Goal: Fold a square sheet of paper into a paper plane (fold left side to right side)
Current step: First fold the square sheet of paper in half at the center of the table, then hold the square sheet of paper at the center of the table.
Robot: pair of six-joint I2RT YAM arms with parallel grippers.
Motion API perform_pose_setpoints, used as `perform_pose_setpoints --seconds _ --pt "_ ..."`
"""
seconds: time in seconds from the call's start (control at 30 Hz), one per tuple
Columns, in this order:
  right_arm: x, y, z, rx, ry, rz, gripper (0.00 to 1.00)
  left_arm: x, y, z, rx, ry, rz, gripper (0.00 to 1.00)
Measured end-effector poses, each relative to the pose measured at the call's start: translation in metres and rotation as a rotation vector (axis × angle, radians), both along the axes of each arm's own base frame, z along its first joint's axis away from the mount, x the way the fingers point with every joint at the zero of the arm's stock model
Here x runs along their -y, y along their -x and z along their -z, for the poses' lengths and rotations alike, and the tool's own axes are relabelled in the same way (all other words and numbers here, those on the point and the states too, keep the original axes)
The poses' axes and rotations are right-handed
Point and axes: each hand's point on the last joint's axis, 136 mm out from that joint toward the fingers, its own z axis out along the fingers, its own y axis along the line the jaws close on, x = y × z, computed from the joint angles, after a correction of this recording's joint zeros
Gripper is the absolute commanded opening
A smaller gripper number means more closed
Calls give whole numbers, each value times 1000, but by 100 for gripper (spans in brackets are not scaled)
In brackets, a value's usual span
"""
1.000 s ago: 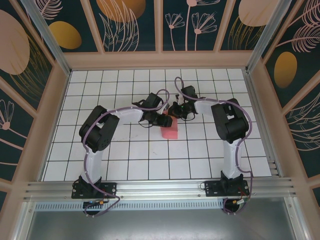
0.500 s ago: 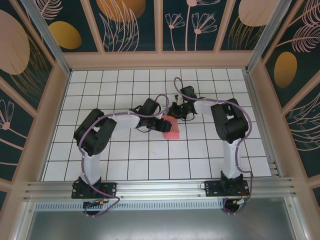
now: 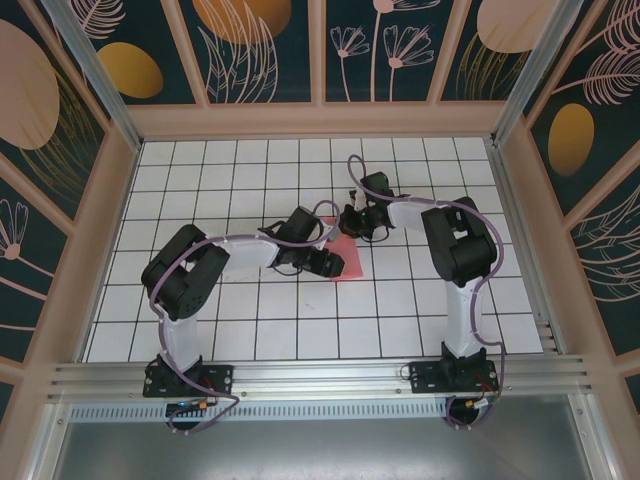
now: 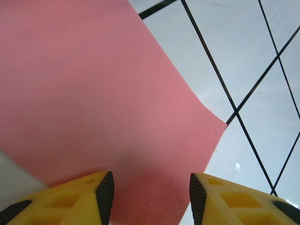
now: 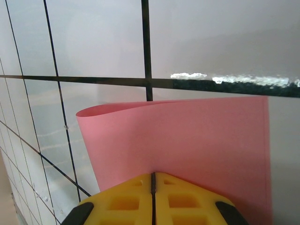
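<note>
Bright and even from above, with white glare streaks on the glossy desk (image 5: 93,37) and soft shadow on the square sheet of paper (image 4: 93,93) between the fingers (image 4: 84,201).

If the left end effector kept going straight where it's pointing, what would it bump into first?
Probably the pink paper. It lies right ahead of the open left end effector, and the tiled table seems to be just beneath it.

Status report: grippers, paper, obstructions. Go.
Left gripper open, fingers low over the pink sheet. Right gripper shut, pinching the sheet's edge. Nothing in the way.
</note>
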Motion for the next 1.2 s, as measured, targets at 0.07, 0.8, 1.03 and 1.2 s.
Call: perform_pose_setpoints --seconds 0.07,0.8,1.03,1.2 --pt "0 0 0 -1 0 0 10 0 4 0 -3 0 2 50" --pt "-1 1 0 -6 -2 -1 10 -2 52 -2 -54 36 20 52" --pt "-1 1 0 -6 -2 0 10 -8 62 -17 -98 46 23 53" --pt "-2 2 0 -9 -3 3 10 -11 22 -54 -49 126 -40 52"
